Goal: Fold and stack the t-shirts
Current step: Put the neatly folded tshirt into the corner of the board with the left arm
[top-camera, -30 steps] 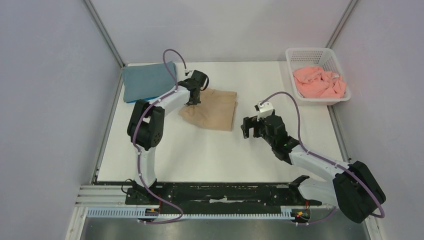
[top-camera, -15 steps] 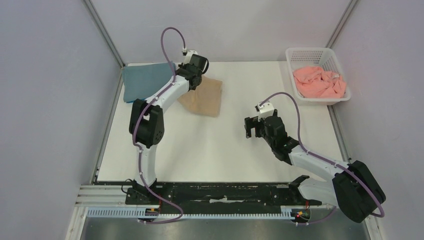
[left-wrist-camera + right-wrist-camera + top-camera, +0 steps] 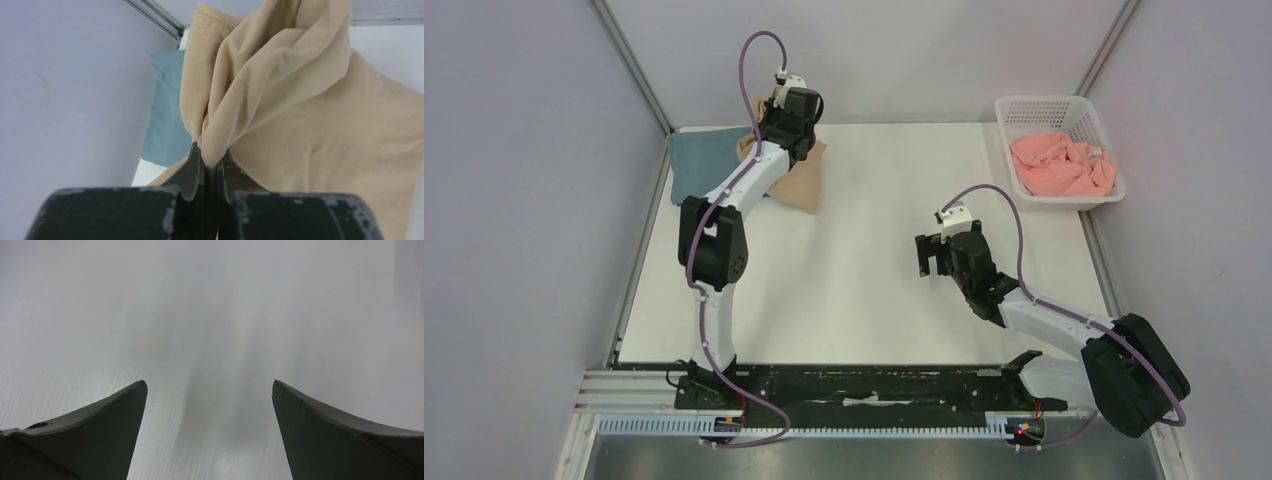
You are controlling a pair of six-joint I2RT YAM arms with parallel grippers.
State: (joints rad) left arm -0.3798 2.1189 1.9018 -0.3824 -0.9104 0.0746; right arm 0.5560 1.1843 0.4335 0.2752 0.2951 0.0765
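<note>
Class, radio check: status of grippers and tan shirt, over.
Left gripper shut on tan shirt, beside folded slate-blue shirt. Right gripper open, empty. Nothing in the way.

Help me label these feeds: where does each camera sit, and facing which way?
Top external: above, behind the bases, looking down on the table; both arms show.
Left wrist: looks along the left gripper, shut on the tan t-shirt.
Right wrist: looks past the open right gripper at the table.
Shared: top and left wrist show the tan t-shirt and slate-blue t-shirt.

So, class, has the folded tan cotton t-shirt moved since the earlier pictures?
Yes. The tan t-shirt, gripped by the left hand, slid left and farther back, now overlapping the unmoved folded slate-blue cotton t-shirt.
</note>
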